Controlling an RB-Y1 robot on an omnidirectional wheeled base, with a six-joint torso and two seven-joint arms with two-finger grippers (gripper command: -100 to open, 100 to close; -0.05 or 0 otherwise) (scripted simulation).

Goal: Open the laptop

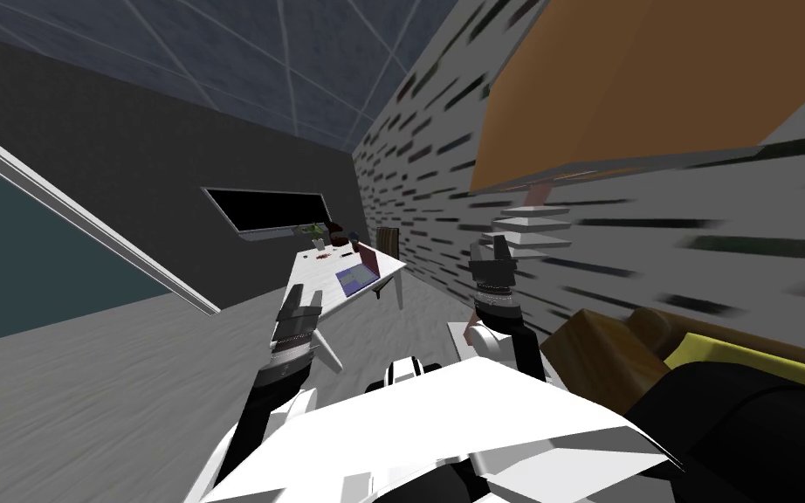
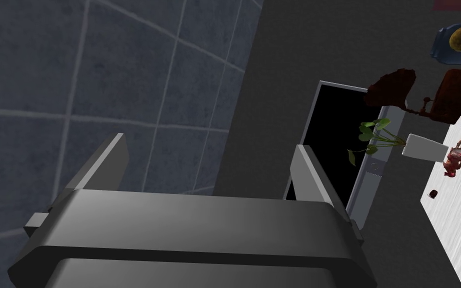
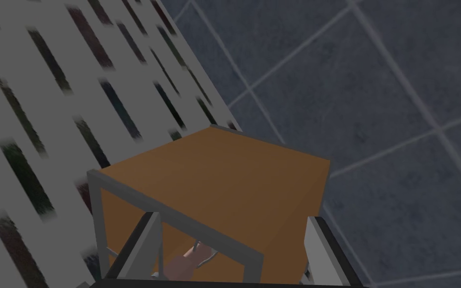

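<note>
Left gripper (image 1: pixel 302 299) and right gripper (image 1: pixel 491 248) stand wide, empty; you're at the approach step, so drive up to the laptop (image 1: pixel 357 277) on the white table (image 1: pixel 312 281).

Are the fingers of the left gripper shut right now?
No, in the left wrist view the left gripper has its two fingers standing wide apart with nothing held between them.

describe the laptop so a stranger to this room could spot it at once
Find the black, white-framed panel on the dark far wall; a long white table stands below it. The laptop lies on the table's near end, away from the plant by the wall. Nothing else there has its flat purple face and upright reddish lid.
</note>
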